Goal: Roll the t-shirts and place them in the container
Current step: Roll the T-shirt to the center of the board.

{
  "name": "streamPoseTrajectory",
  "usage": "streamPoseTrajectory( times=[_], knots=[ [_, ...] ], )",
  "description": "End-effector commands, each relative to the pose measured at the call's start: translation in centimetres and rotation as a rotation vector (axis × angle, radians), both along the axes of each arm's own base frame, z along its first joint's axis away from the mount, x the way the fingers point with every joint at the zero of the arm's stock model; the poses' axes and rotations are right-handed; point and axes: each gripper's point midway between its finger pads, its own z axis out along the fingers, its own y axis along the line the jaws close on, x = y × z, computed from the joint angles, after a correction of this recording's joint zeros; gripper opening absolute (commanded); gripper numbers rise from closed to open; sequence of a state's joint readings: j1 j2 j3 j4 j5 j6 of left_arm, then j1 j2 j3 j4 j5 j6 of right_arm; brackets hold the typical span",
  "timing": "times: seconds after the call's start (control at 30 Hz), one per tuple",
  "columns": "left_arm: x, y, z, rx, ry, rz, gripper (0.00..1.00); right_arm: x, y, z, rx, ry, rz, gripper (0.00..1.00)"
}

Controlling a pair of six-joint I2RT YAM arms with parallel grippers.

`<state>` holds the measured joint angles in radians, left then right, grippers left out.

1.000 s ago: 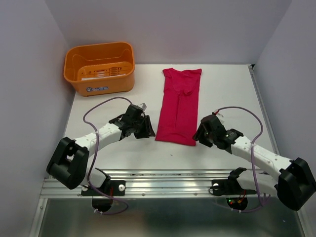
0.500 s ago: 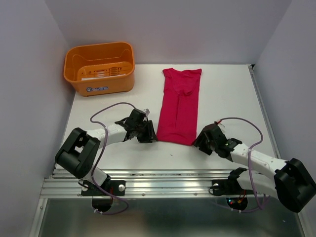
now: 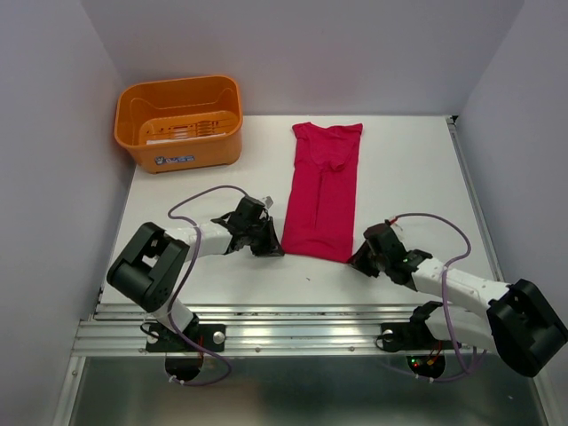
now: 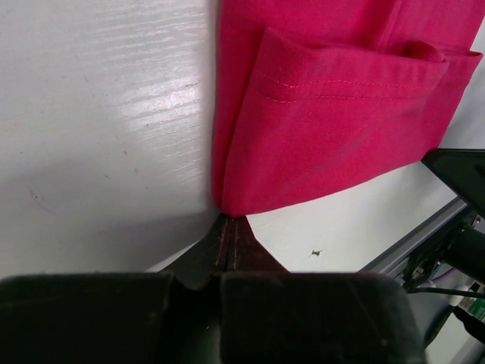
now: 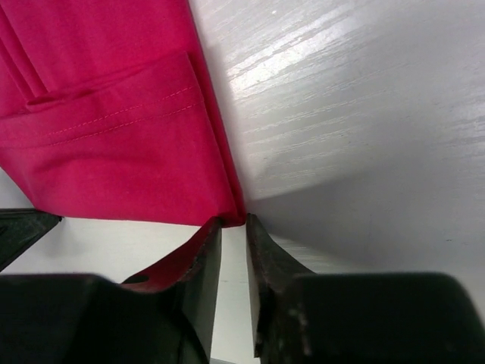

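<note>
We see bare tabletop (image 3: 404,169) flanking the t-shirt (image 3: 324,191). Left jaws pinch 1 near corner, right jaws slightly apart at the other; left arm (image 3: 200,238) and right arm (image 3: 453,282) stretched low.

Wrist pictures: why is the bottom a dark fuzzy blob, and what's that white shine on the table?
Left wrist view: the blob is the left gripper itself, too close to focus; light glare streaks the table. Right wrist view: the same blur on the right gripper, glare at upper right, a grey shadow below it. The t-shirt is sharp in both.
</note>
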<state>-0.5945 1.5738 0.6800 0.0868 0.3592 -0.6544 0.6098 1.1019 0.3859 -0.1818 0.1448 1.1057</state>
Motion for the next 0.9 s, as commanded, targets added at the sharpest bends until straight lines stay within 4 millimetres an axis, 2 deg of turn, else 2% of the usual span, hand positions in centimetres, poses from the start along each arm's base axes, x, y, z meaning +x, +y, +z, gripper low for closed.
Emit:
streamPoseTrajectory(
  times=[0.0,0.13,0.23,0.57,0.8,0.83,0.87],
  knots=[
    [-0.4,0.2,-0.6,0.018,0.004,-0.01,0.0,0.5,0.0,0.1,0.002,-0.015,-0.014,0.22],
    [-0.4,0.2,-0.5,0.019,0.008,-0.013,0.0,1.5,-0.1,0.9,-0.033,-0.053,-0.001,0.12],
    [-0.4,0.3,-0.3,0.026,0.003,-0.013,0.0,1.9,0.2,1.4,-0.05,-0.054,0.021,0.01],
    [-1.1,1.1,2.0,0.03,-0.027,-0.018,0.0,1.6,0.1,3.1,-0.076,-0.066,0.078,0.01],
    [-1.8,1.8,2.4,0.028,-0.035,0.012,0.0,0.1,-0.5,2.1,-0.071,-0.033,0.079,0.01],
    [-1.5,1.7,2.6,0.019,-0.048,0.02,0.04,0.1,-0.5,2.0,-0.069,-0.032,0.078,0.01],
    [-1.4,1.6,2.6,0.017,-0.049,0.027,0.13,0.0,-0.5,1.9,-0.065,-0.028,0.079,0.01]
  ],
)
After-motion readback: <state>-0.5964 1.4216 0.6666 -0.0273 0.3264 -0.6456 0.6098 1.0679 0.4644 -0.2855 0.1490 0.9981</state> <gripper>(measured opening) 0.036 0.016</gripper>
